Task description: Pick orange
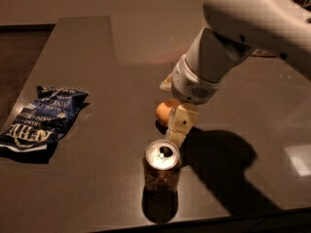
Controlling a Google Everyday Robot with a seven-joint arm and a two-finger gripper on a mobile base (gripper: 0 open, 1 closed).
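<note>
The small, smooth yellow-orange orange (163,111) sits on the dark, glossy brown table (97,57), between the two cream fingers (181,123) of the gripper (169,113). The fingers are spread wide and hold nothing. The nearer finger covers the fruit's right side, and whether it touches the fruit cannot be told. The farther finger shows just above and behind the fruit. A brown aluminium drink can (161,171) stands upright just in front of the nearer fingertip, its top already opened. A crumpled blue crisp bag (43,118) lies flat, well apart from the fingers. The white robot arm (233,28) slopes down to the fingers from the upper right.
</note>
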